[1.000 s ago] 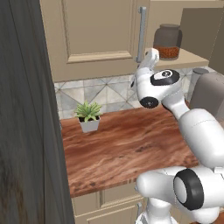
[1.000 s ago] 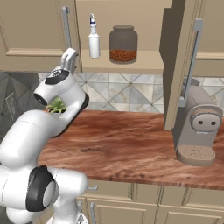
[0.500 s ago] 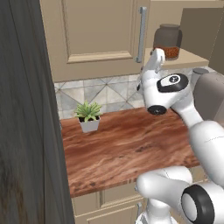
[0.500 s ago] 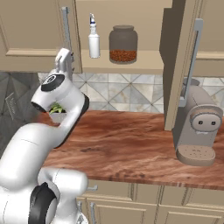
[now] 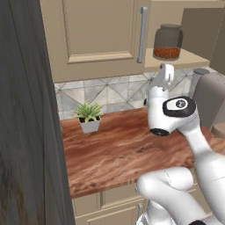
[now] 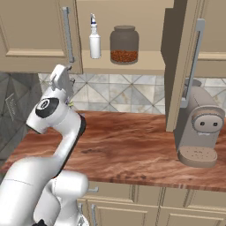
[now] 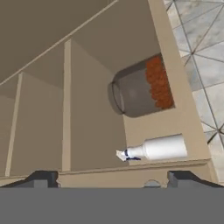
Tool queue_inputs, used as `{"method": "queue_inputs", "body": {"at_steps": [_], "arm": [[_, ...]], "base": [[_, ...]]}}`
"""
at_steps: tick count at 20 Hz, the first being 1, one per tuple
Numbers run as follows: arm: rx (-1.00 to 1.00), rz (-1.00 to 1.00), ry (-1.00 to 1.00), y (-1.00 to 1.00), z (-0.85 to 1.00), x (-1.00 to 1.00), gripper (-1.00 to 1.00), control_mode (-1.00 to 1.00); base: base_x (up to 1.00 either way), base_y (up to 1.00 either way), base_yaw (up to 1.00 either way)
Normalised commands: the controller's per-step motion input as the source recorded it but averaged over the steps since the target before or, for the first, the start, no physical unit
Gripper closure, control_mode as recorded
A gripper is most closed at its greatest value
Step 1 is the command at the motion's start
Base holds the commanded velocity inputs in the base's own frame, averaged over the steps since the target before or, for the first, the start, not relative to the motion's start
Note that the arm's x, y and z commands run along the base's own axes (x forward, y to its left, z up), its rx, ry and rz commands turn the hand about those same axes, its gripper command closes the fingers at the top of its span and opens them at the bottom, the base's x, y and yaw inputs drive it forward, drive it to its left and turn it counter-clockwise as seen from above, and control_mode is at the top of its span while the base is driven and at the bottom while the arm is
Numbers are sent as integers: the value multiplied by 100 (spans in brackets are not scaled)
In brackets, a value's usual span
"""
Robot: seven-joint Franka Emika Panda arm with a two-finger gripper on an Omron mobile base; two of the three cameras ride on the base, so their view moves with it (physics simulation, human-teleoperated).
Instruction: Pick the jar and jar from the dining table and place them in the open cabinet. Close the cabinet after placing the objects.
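Observation:
A clear glass jar [image 6: 124,44] with a dark lid and reddish-brown grains stands on the lower shelf of the open cabinet [image 6: 132,66], beside a white spray bottle [image 6: 94,37]. The same jar [image 5: 167,41] sits on the shelf to the right of the closed door, and it lies sideways as the jar [image 7: 142,87] in the rolled hand view. My gripper [image 6: 62,79] hangs left of and below the shelf, pointing up at it, apart from the jar. Both fingertips [image 7: 41,178] stand wide apart, open with nothing between them. The dining table is out of view.
The open cabinet door [image 6: 183,66] with its long silver handle juts out at the right. A coffee machine [image 6: 198,132] stands on the wood counter [image 6: 132,150] under it. A small potted plant [image 5: 89,116] sits at the back left. A dark tall panel [image 5: 26,110] blocks the left side.
The hand has sunk a little below the shelf's edge and the arm's wrist has swung over. The jar and the spray bottle stay where they stood.

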Motion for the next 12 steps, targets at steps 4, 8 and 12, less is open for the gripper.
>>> {"method": "queue_inputs", "body": {"at_steps": [4,8,12], "arm": [[16,-24,16,0,12,-47,-100,-100],[20,-23,19,0,4,-59,-100,-100],[21,-21,18,0,0,-60,-100,-100]], "base": [[0,0,0],[0,0,0],[0,0,0]]}}
